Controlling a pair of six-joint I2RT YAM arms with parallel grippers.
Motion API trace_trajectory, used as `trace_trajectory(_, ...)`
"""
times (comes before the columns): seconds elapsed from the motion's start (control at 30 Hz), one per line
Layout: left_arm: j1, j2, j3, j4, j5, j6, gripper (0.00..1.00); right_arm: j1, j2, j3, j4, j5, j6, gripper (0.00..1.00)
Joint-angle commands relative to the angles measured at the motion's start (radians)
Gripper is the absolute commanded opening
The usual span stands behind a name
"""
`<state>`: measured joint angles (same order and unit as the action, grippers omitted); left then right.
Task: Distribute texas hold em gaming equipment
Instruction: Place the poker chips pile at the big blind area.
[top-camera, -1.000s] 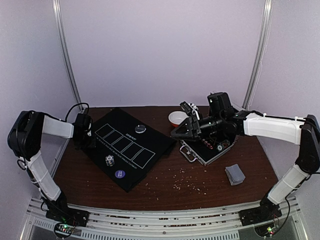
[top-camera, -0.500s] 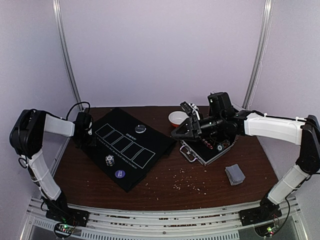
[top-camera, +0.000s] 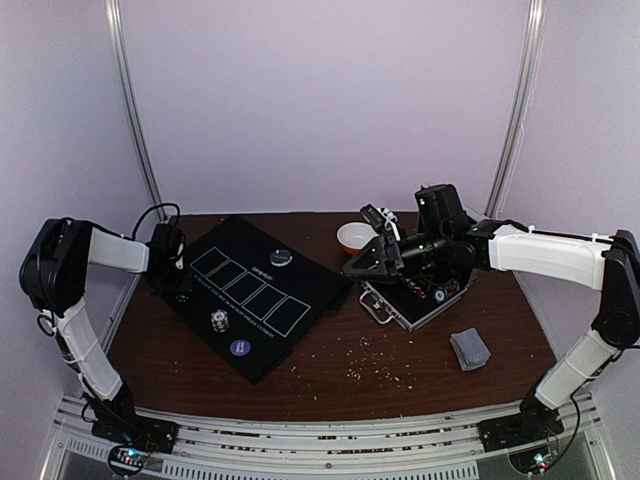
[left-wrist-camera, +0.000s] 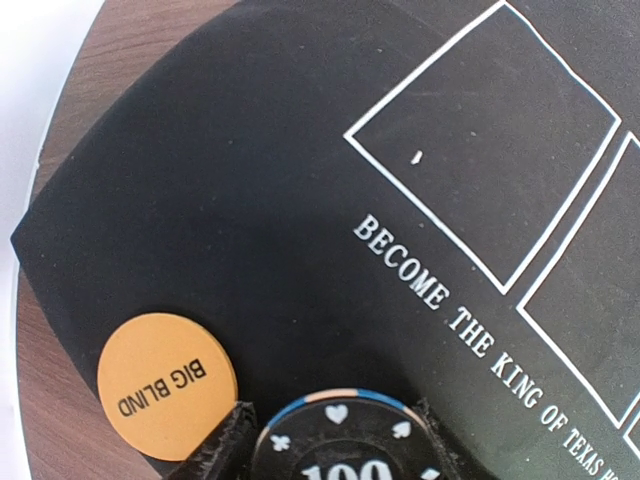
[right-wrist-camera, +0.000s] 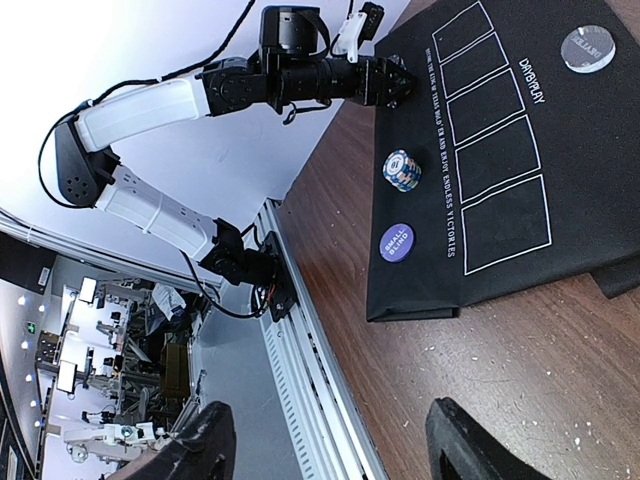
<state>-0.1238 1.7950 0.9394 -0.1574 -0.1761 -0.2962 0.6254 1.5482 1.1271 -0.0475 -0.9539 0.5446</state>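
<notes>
Two arms reach over a brown wooden table (top-camera: 330, 375). A black felt mat (top-camera: 232, 242) printed with white card outlines covers its left half. A silver black-lined case (top-camera: 402, 310) sits to the right, with a grey-blue deck of playing cards (top-camera: 442, 348) near it.

The right gripper (top-camera: 352, 266) hangs beside the case, fingers spread wide and empty. The left gripper (top-camera: 178, 288), at the mat's left corner, clasps a black blue-edged "100" chip (left-wrist-camera: 340, 450).

On the mat lie:
- a striped chip stack (top-camera: 218, 320)
- a pale grey disc (top-camera: 281, 257)
- a purple disc (top-camera: 240, 348)
- an orange "BIG BLIND" disc (left-wrist-camera: 167, 385), just beside the held chip
</notes>
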Motion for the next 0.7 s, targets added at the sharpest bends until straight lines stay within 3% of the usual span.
trace_trajectory(0.0, 0.007, 0.055, -0.013, -0.016, 0.028, 0.016, 0.58, -0.007, -0.030, 0.028, -0.017, 0.005, -0.020, 0.68)
trace_trajectory(0.2, 0.007, -0.002, -0.010, -0.018, 0.021, 0.018, 0.71, -0.006, -0.031, 0.032, -0.030, 0.006, -0.026, 0.68)
trace_trajectory(0.67, 0.006, -0.129, -0.018, -0.043, 0.069, 0.063, 0.85, -0.007, -0.025, 0.040, -0.029, 0.004, -0.023, 0.68)
